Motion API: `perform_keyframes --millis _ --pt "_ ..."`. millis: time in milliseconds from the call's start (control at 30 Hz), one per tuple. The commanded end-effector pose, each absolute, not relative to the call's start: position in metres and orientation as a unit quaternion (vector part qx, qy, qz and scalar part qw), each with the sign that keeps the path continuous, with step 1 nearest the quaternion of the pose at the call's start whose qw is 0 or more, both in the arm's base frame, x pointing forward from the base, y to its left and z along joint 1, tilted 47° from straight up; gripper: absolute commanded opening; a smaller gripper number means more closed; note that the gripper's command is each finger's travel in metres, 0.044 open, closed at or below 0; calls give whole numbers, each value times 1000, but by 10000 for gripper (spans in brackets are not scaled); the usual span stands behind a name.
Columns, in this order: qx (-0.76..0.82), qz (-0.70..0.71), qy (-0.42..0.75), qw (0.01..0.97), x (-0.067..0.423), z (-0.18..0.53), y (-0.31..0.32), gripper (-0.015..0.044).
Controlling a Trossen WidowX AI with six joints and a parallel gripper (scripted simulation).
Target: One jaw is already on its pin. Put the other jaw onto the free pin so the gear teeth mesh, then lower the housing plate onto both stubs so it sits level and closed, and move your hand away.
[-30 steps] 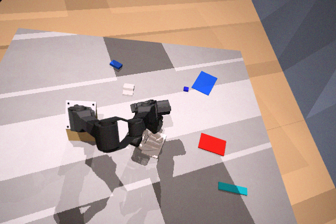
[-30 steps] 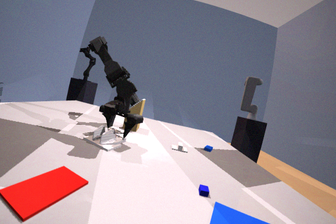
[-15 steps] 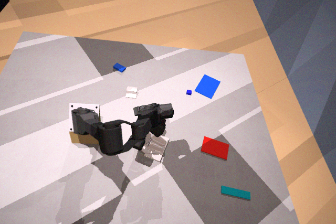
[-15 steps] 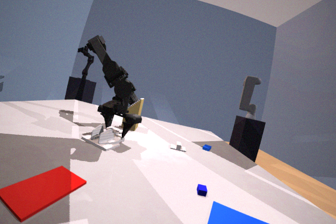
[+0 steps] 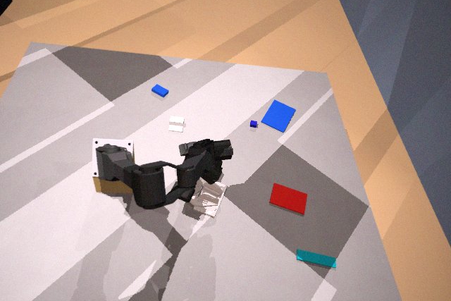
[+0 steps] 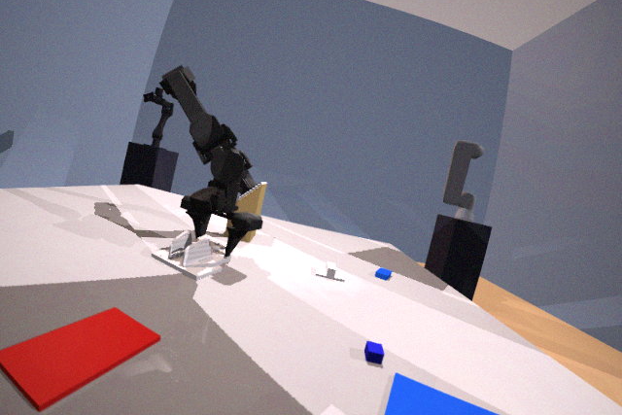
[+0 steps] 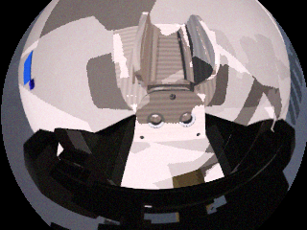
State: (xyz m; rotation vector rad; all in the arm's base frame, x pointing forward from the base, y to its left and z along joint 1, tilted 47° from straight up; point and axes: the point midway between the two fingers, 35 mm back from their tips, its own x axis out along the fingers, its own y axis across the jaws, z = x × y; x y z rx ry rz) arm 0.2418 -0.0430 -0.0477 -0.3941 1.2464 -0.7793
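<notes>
So the claw (image 5: 201, 186) (image 6: 214, 247) (image 7: 169, 117) is pinching the plate (image 7: 170, 104) by its sides, at one end of the white base (image 5: 213, 211) (image 6: 174, 263) (image 7: 126, 91). Further out on the desk (image 5: 254, 254) (image 6: 301, 350) (image 7: 62, 86): red slab (image 5: 288, 198) (image 6: 83, 355), then the teal bar (image 5: 316, 258). Tiny blue cube (image 5: 253, 123) (image 6: 374, 352) (image 7: 32, 84) sits near the big blue slab (image 5: 278, 115) (image 6: 431, 397) (image 7: 28, 68).

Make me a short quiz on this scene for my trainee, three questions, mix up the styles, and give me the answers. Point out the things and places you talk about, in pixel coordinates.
1. True or false: the jaws are shut on nothing.
2. In the exterior view, the flat slab at lower left is: A) teal, B) red, C) white.
3. How many blue things lie on the table (image 5: 65, 213) (image 6: 301, 340) in the top view?

Key:
1. False; they grip the housing plate (image 7: 170, 105).
2. B.
3. Three: block (image 5: 160, 90) (image 6: 383, 273), cube (image 5: 253, 123) (image 6: 374, 352), sheet (image 5: 278, 115) (image 6: 427, 397).
</notes>
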Motion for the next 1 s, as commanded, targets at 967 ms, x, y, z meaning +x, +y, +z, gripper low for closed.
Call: perform_keyframes --millis 967 --pt "-183 -353 565 722 242 -53 -49 351"
